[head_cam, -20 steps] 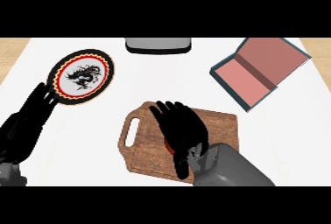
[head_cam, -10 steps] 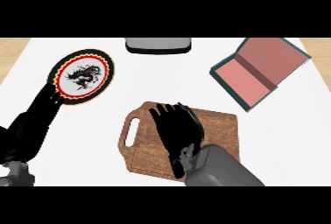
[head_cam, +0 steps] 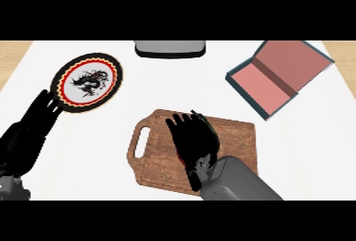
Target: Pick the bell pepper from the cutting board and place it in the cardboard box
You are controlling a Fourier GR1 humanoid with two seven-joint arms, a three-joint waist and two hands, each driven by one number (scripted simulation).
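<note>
So the right hand [head_cam: 193,141] has barely shifted over the last second. It's parked over the middle of the cutting board [head_cam: 236,136], and the forearm has just swung in a touch toward the board's left side. Its fingers [head_cam: 182,123] are fanned out and look fairly straight, draped over the top, not visibly wrapped round anything, so I'd call it open. The bell pepper [head_cam: 182,160] is pretty much buried under that hand. All I can make out is a thin reddish edge on the hand's left side and a dark green one on its right, so it's on the board and not lifted. My read is that it's settling in for the grab and the closing hasn't happened yet. The cardboard box [head_cam: 278,70] sits open at the far right corner of the counter [head_cam: 306,155], well apart from the board, so the whole carry is left to do. The left hand [head_cam: 40,113] rests open at the counter's left edge, just beside the patterned plate [head_cam: 89,84].
</note>
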